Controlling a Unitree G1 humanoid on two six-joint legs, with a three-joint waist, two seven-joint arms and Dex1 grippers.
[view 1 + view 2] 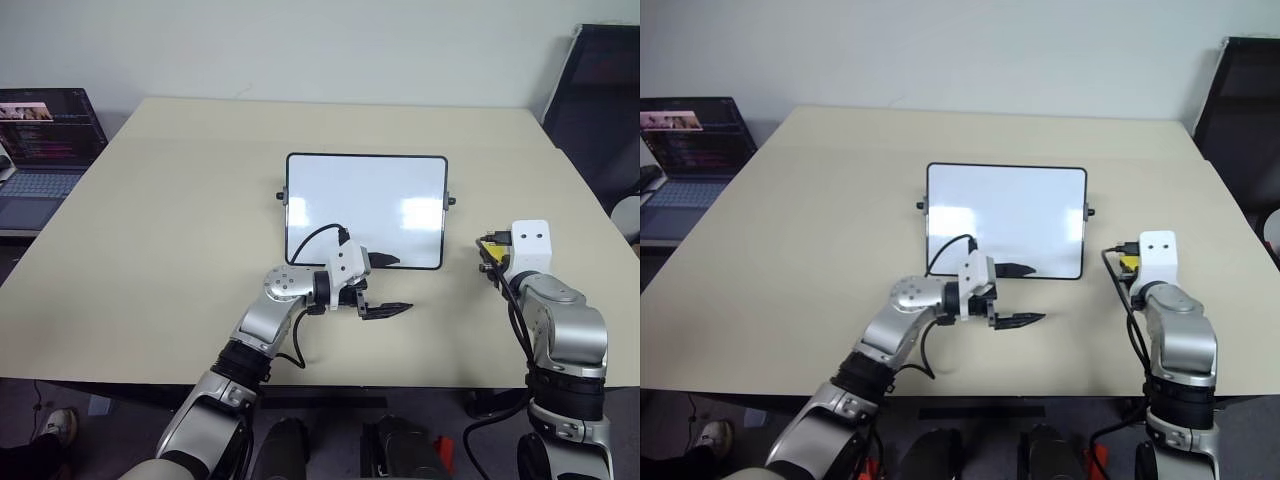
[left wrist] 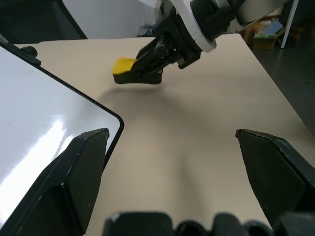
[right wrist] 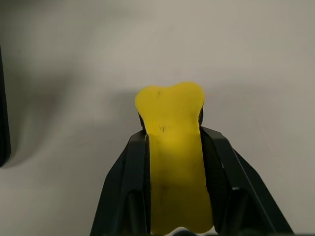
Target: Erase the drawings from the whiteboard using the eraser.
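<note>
The whiteboard [image 1: 365, 210] stands in the middle of the table, its glossy surface plain white with glare. The drawings are out of view. My left gripper [image 1: 385, 287] stands open at the board's near edge, pointing to the right; one finger [image 1: 385, 262] lies over the board's rim, the other [image 1: 388, 310] over the table. In the left wrist view the board's corner [image 2: 59, 118] shows beside the open fingers. My right gripper [image 3: 173, 132] is shut on the yellow eraser [image 3: 174, 147], right of the board, low over the table [image 1: 180, 200]. The left wrist view also catches the eraser [image 2: 123, 66].
An open laptop [image 1: 40, 150] stands on a lower surface beyond the table's left edge. A black chair [image 1: 600, 100] is at the far right corner. Bare tabletop surrounds the board on all sides.
</note>
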